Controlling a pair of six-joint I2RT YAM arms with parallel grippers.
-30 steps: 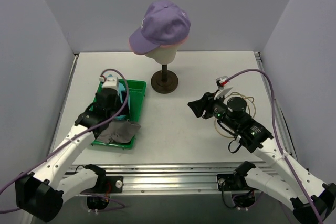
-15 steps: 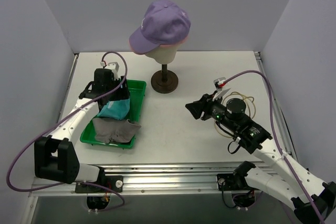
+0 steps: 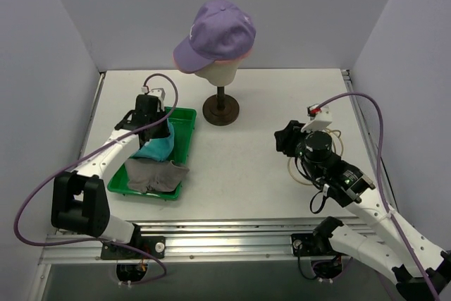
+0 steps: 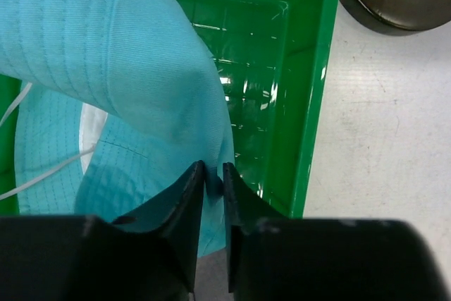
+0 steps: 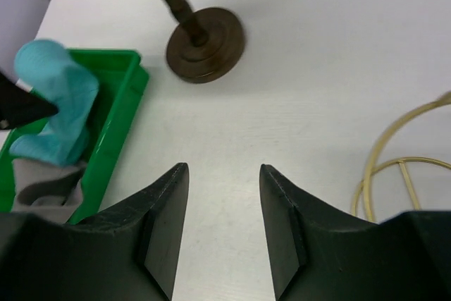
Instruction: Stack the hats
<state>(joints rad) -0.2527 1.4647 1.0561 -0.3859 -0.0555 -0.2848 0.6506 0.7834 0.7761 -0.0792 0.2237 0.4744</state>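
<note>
Teal bucket hat [image 4: 141, 68], stitched and crumpled, hangs pinched in left claw [image 4: 213, 169].

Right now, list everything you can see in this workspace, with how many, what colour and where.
lavender cap: one, lavender with a white logo, on the mannequin head; a pink edge shows beneath it
mannequin head: one, cream, on a dark stand, back middle of the table
table: one, white
tray: one, green, left side of the table
teal bucket hat: one, teal, far half of the tray
grey hat: one, grey, near half of the tray
wire loop: one, yellowish, right side of the table
left gripper: black, shut on the teal bucket hat
right gripper: black, open, above bare table
</note>
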